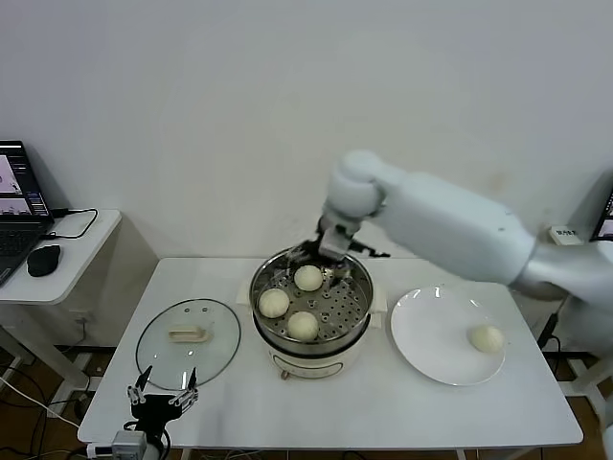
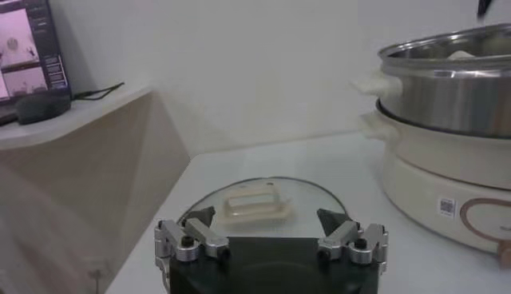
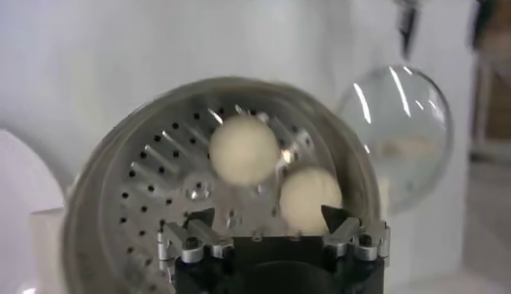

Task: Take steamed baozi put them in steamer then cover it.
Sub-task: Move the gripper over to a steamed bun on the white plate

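Three baozi (image 1: 308, 278) in steamer (image 1: 356, 337), one on plate (image 1: 431, 331); one cover (image 1: 215, 353).

A white rectangular table (image 1: 383, 402) filled the lower middle of the head view. At its centre stood a shiny stainless-steel steamer on a cream-white base (image 1: 311, 311). Toward the lower left lay a round clear glass lid with a cream handle (image 1: 189, 342). At lower right lay a flat white plate (image 1: 441, 335).
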{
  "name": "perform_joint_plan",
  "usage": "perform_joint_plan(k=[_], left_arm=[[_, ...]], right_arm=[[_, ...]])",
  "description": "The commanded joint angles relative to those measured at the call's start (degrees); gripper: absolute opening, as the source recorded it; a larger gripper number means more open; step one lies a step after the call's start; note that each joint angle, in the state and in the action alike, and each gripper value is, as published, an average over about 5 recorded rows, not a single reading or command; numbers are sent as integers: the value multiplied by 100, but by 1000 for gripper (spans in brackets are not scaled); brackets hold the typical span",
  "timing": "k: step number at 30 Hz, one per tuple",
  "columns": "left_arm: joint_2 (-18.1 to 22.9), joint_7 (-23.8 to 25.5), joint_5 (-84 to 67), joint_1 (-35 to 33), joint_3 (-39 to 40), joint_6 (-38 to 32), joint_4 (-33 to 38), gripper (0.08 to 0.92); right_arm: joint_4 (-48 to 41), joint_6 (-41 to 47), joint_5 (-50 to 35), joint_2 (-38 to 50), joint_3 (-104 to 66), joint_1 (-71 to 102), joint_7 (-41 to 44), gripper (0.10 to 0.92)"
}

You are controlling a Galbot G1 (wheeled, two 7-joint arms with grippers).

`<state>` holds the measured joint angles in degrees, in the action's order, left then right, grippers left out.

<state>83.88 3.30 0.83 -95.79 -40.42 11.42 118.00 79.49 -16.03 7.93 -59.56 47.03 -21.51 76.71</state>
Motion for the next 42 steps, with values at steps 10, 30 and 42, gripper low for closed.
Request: perform_joint_plan(k=[10,30,42], left_arm=[[-76,68,-44,-15,106,62,122,823],[-159,49,27,-113,138,81,-49,823],[-134,59,88,-46,152,86,-201,823]], right_arm=[[89,3329,-311,3029,-1418,1032,70,822],[-1165,2359,1816,2461,-3423,3874,-109,823],[-1717,2028,1976,1998,-3317,3989,-111,823]])
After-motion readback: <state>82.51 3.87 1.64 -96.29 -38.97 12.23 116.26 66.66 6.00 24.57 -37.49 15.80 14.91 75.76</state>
